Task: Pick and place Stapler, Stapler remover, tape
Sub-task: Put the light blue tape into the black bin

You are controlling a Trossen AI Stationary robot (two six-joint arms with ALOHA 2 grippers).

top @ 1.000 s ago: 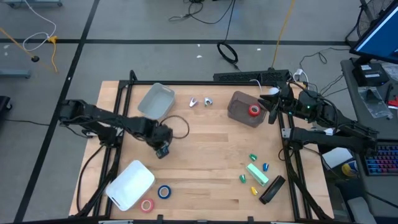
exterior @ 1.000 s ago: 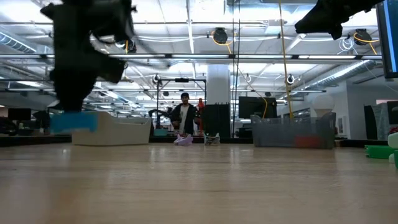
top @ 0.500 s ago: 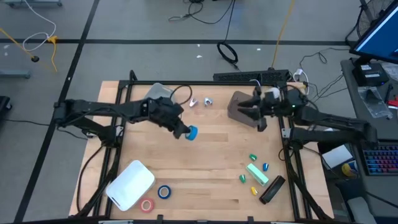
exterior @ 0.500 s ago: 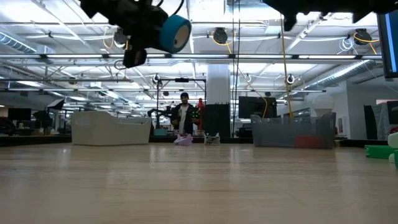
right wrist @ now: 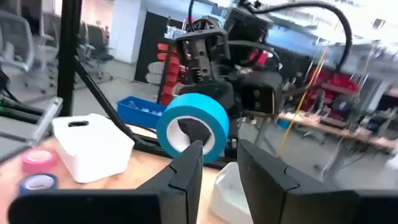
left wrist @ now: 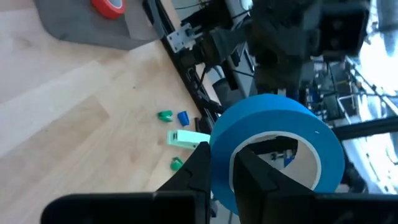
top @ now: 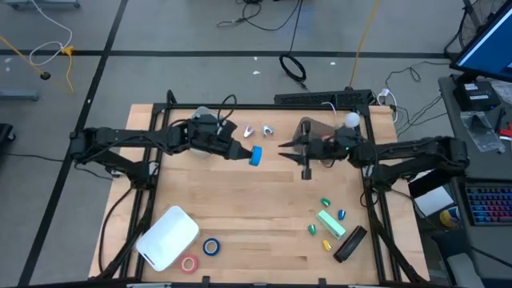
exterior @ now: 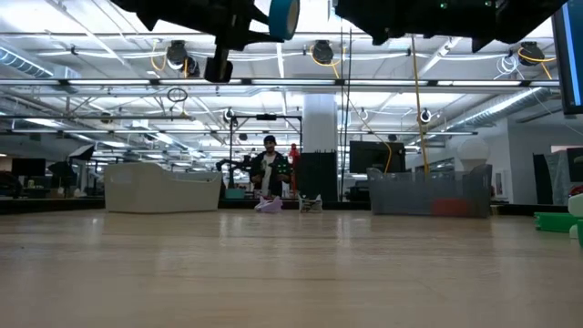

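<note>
Midair, left claw (top: 254,155) clamped on blue tape (top: 255,156), right claw (top: 294,149) slightly apart facing it, grey bin (top: 318,136) behind.

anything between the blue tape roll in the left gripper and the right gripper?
Nothing: high view shows bare wooden table between blue tape roll in left gripper and right gripper.

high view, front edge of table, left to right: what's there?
white bin → red tape roll → blue tape roll → green stapler → black stapler
</note>
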